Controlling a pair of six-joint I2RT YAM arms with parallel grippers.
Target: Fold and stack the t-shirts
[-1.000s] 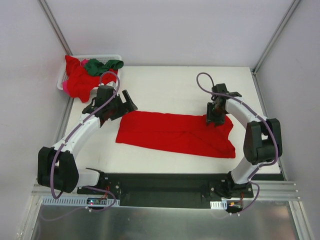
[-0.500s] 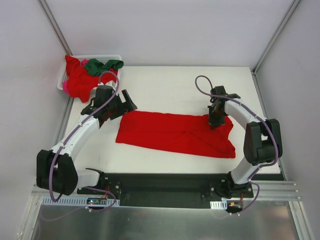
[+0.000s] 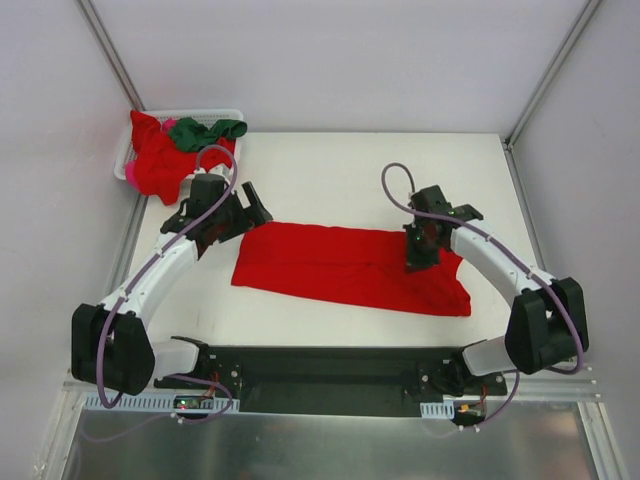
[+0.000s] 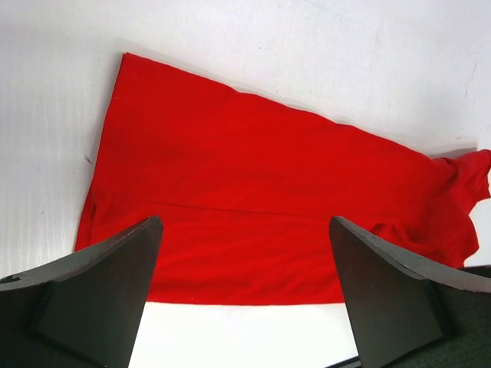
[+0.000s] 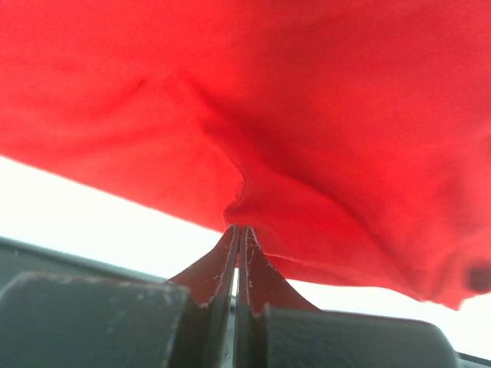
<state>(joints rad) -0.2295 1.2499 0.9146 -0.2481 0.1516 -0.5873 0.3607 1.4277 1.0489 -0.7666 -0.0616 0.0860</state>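
Across the middle of the table [image 3: 330, 170] lies one red t-shirt [image 3: 340, 268], spread flat as a long band. Its long axis runs from the table's left side to its right, with the right end dipping a little toward the near edge.

Toward the table's right side, the right gripper [image 3: 421, 252] hangs over that band, in from the far edge, its jaws pressed together on nothing. From the wrist view, the fabric lies in a small fold below the two fingers.

Toward the table's left side, the left gripper [image 3: 243, 210] hangs by the band's far-left corner. Its jaws are spread wide with nothing between them, and the cloth lies flat below, apart from the fingers.

So each arm is nearest its own end of the shirt. I'd guess the next move turns on both coming down onto the far corners. Both far corners could then be carried across the short way, toward the table's near edge.

Just off the table's far-left corner, a white basket [image 3: 200, 112] holds a red heap [image 3: 155, 165] and a dark green shirt [image 3: 205, 130].
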